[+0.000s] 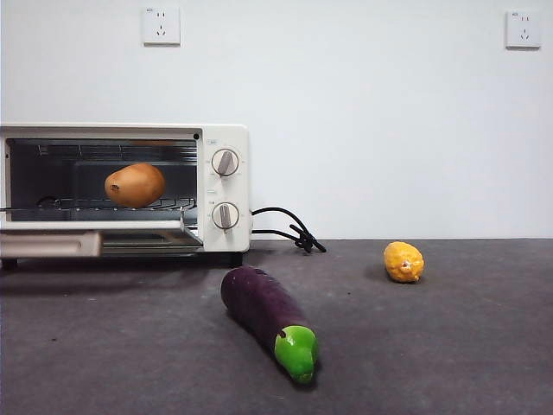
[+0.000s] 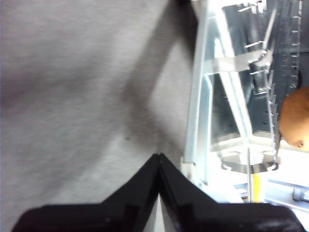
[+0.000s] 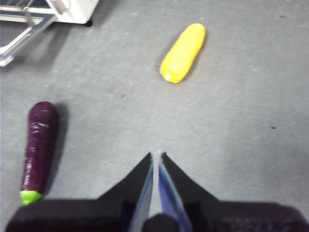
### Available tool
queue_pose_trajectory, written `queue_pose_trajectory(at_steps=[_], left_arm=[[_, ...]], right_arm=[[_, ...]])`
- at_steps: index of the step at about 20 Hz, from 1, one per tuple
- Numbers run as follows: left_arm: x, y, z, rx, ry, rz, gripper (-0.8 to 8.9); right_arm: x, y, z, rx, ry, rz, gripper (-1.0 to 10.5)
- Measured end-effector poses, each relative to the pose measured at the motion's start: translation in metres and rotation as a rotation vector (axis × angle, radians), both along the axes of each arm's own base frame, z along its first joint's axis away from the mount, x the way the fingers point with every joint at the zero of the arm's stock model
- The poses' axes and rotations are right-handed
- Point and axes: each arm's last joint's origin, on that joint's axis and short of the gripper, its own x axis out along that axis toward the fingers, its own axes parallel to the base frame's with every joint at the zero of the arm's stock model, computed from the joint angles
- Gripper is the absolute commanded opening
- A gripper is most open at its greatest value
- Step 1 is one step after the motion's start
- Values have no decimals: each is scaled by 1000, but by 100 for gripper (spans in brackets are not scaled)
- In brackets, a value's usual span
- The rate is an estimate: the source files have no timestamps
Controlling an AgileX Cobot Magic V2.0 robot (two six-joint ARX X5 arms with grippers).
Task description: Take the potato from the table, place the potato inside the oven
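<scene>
On the bench (image 1: 484,346), the toaster oven (image 1: 220,156) sits at ten o'clock with its door down; the potato (image 1: 135,185) lies on its rack inside. The eggplant (image 1: 266,318) lies at six o'clock, the yellow fruit (image 1: 403,261) at three.

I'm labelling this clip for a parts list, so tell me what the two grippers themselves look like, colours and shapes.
Both are matte black. The left gripper has two wedge-shaped jaws tapering to a point from a broad black base. The right gripper has the same shape, with bluish inner faces along the seam. No cables or markings show.
</scene>
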Motion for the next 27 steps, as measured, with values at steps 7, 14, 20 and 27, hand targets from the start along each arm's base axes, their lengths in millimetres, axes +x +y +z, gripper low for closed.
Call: queue_pose_trajectory(at_steps=[7,14,20,27], left_arm=[[8,1,10,-34,-33,-15,-9],[21,5,30,-50,-100,-42,-9],[37,4,53,-30,-153,-62,-8],[62,1,95,38,-255,-93,-8]], right_arm=[[0,1,0,20,5,10,29],[1,1,2,39,-14,0,29],[1,1,2,46,-11,-6,30],[2,1,3,56,-25,-9,30]])
